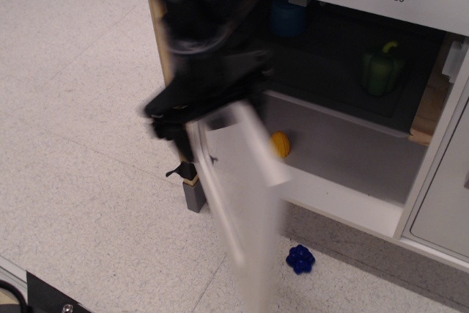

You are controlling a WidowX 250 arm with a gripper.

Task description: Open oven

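Here gripper blurred, low at oven door top edge; jaw state unreadable.

From my feed the oven door is swung wide, edge-on to the camera and smeared with motion blur. The gripper is a black blur at the door's top edge (can't make out the jaws at all). Inside I see a green pepper, a blue thing and a yellow ball. A blue berry-looking toy sits on the floor.
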